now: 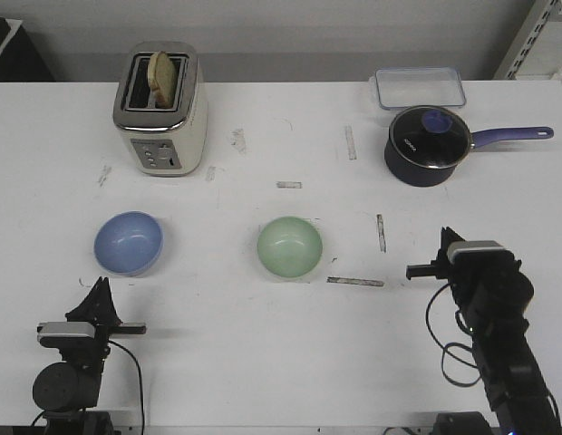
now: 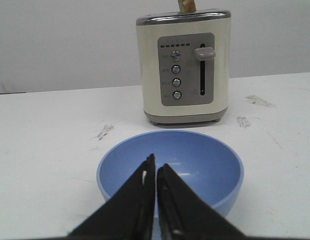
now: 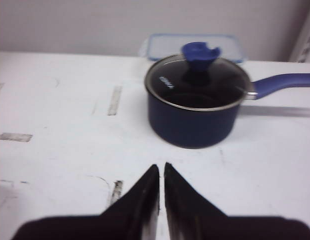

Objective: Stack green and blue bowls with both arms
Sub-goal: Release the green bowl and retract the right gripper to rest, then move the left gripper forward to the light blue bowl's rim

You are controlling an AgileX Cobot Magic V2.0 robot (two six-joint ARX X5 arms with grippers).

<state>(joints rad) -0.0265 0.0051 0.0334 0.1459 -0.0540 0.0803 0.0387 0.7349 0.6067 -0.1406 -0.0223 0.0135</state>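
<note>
White table with scuffs: toaster near far-left corner, saucepan and lidded container far-right, blue bowl and green bowl mid-table.

matte bowls (smooth), glass-lidded saucepan

Toaster, lidded saucepan, clear container
</note>
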